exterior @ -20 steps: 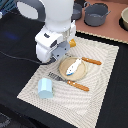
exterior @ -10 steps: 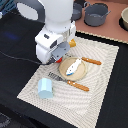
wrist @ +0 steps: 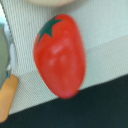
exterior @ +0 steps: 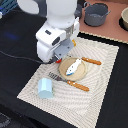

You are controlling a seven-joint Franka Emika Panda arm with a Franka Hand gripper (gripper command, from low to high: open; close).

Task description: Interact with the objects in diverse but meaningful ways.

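gripper: honestly can't tell if it's spread or clenched. In the exterior view the fingertips are buried behind the arm's white wrist housing (exterior: pixel 54 42), and the wrist view doesn't catch them at all.

arm: hanging low over the far corner of the striped placemat (exterior: pixel 107 67), on the exterior view's left side, just beside the plate.

tomato (wrist: pixel 60 54): fills most of the wrist view, red with a green star-shaped stem patch, lying on the ribbed mat right by the mat's edge, dark table past it. Can spot only a red bit of it in the exterior view, the arm covers the rest.

plate (exterior: pixel 64 68): tan, round, middle of the mat.

fish piece (exterior: pixel 74 66): white and blue, lying on the plate.

knife (exterior: pixel 91 61): orange handle, just beside the plate on its far side.

fork (exterior: pixel 70 82): orange handle, metal tines, just beside the plate on its near side.

cup (exterior: pixel 45 88): pale blue, on the near corner of the mat, near the fork's tines.

pot (exterior: pixel 96 13): grey, on the table well apart from the mat, toward the back.
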